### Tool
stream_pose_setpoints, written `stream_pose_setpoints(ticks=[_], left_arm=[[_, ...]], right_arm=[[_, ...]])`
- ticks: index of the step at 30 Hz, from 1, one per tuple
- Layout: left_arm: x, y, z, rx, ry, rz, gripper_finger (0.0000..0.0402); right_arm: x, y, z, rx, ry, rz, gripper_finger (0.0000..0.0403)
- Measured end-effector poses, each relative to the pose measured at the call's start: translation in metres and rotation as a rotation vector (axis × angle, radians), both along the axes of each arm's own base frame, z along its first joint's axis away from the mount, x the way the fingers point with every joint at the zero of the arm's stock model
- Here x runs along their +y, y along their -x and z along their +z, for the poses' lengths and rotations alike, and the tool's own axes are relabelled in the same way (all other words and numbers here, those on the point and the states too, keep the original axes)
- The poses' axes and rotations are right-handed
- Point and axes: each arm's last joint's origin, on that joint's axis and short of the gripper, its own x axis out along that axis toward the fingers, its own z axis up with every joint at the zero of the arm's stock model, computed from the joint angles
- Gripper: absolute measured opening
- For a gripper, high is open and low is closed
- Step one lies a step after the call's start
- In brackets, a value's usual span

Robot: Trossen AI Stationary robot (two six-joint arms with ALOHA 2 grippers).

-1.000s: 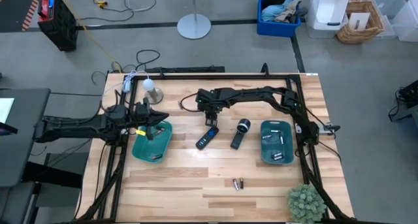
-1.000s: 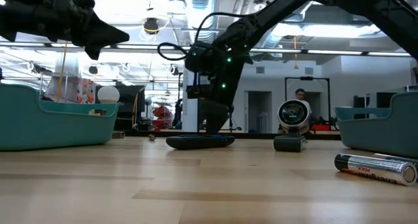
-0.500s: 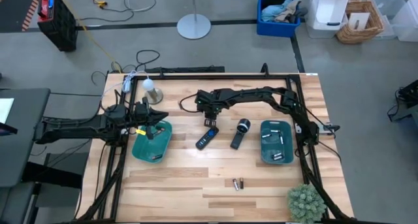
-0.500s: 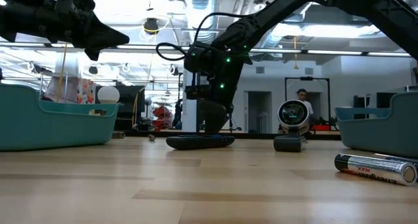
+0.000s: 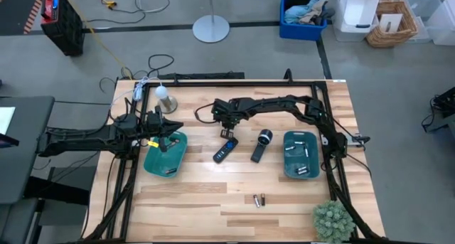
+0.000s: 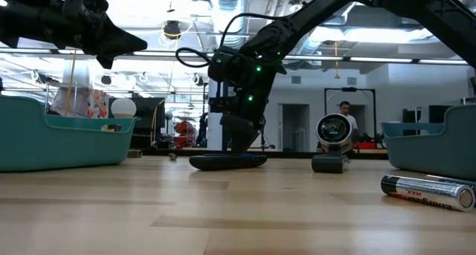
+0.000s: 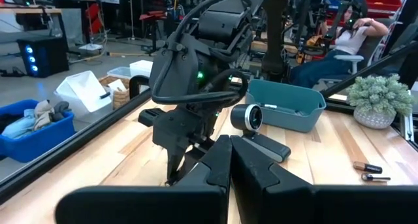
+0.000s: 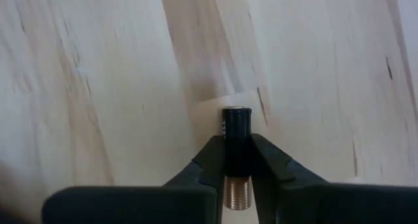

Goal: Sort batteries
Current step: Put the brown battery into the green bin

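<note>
The right gripper (image 8: pixel 238 160), at the bench's (image 5: pixel 206 201) twelve o'clock, pinches a small dark battery (image 8: pixel 236 142) against the wood (just beyond the remote (image 5: pixel 225 151)). A shallow fingertip hold could let it slip when lifted. The left gripper (image 7: pixel 230 160), pressed together, hovers over the nine o'clock tray (image 5: pixel 153 163).

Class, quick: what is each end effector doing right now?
Left end effector: shut, empty, above the left tray.
Right end effector: shut on a battery, beside the remote.

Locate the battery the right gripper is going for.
In the right wrist view the battery sits between the right gripper fingers, on bare table wood. In the high view that gripper is mid-table, just behind the remote control.
</note>
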Motion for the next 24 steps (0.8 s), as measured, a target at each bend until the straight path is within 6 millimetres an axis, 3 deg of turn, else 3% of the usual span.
stream_pose_setpoints(ticks=[15,24], left_arm=[[0.000,0.000,0.000,0.003,-0.011,-0.001,0.0004],[0.000,0.000,0.000,0.007,-0.020,-0.002,0.0004]], right_arm=[[0.011,-0.005,0.003,-0.042,-0.021,0.038,0.0060],[0.033,-0.024,0.016,-0.158,-0.096,0.110,0.0060]])
